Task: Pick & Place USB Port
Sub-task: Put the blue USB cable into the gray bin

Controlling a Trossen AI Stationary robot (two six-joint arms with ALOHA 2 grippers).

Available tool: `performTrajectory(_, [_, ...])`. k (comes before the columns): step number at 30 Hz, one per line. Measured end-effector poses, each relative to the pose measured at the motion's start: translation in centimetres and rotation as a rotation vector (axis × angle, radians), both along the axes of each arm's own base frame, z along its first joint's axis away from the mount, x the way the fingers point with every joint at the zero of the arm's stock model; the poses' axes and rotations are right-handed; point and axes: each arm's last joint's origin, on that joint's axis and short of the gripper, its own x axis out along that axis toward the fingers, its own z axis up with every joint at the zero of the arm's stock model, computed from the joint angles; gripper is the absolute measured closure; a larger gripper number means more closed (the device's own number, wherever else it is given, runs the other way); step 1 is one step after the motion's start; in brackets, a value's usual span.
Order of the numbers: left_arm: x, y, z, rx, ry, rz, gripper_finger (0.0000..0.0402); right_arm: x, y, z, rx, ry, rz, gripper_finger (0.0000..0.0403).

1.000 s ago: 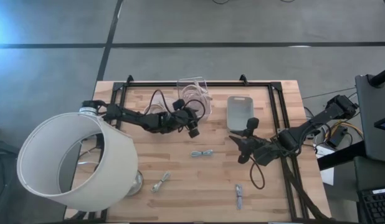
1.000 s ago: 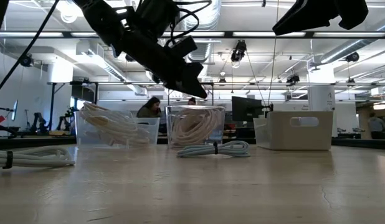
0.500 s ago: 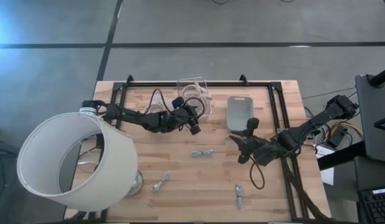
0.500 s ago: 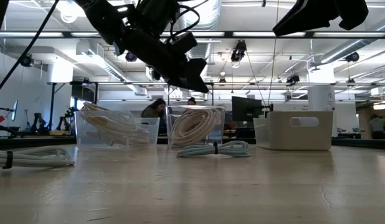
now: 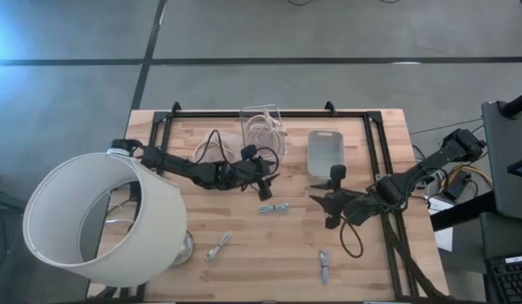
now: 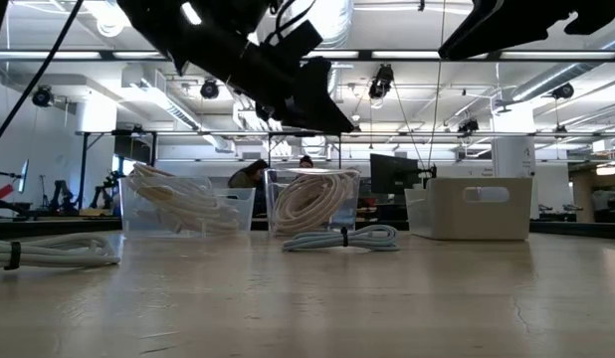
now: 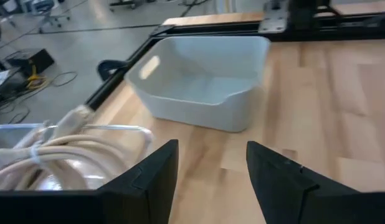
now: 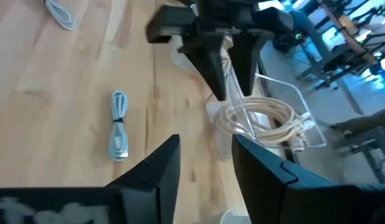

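A light-blue bundled USB cable (image 5: 274, 208) lies flat on the wooden table near its middle; it also shows in the low view (image 6: 342, 239) and the right wrist view (image 8: 119, 134). My left gripper (image 5: 264, 191) hovers open just to the far left of it, above the table, with nothing between its fingers (image 7: 211, 162). My right gripper (image 5: 322, 209) hangs open to the right of the cable, also with nothing between its fingers (image 8: 205, 155). Two more bundled cables (image 5: 217, 247) (image 5: 324, 266) lie nearer the front edge.
A clear bin of white cables (image 5: 263, 127) and a grey-white bin (image 5: 325, 150) stand at the far side, with a second clear bin (image 6: 188, 204) left of them. A big white lampshade (image 5: 100, 215) covers the near left. A black cord loop (image 5: 350, 241) hangs under my right arm.
My left gripper has swung from beside the clear bin toward the table's near edge, and now hangs close to the light-blue cable. My right gripper has turned a little at the wrist without leaving its place. The cables lie as before.
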Motion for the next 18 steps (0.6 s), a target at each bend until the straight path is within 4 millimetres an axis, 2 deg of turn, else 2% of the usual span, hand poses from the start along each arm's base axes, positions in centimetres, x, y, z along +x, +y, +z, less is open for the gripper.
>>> performTrajectory(9, [-0.6, -3.6, 0.6, -0.002, 0.012, -0.100, 0.0209, 0.5, -0.7, -0.5, 0.156, 0.000, -0.014, 0.0236])
performTrajectory(14, [-2.0, -4.6, 1.4, -0.057, 0.065, -0.109, 0.0209, 1.1, -1.9, -1.3, 0.207, -0.048, -0.063, 0.0240])
performTrajectory(18, [-3.2, -5.0, 2.1, -0.095, 0.102, -0.103, 0.0209, 1.6, -2.6, -2.2, 0.314, -0.056, 0.000, 0.0248])
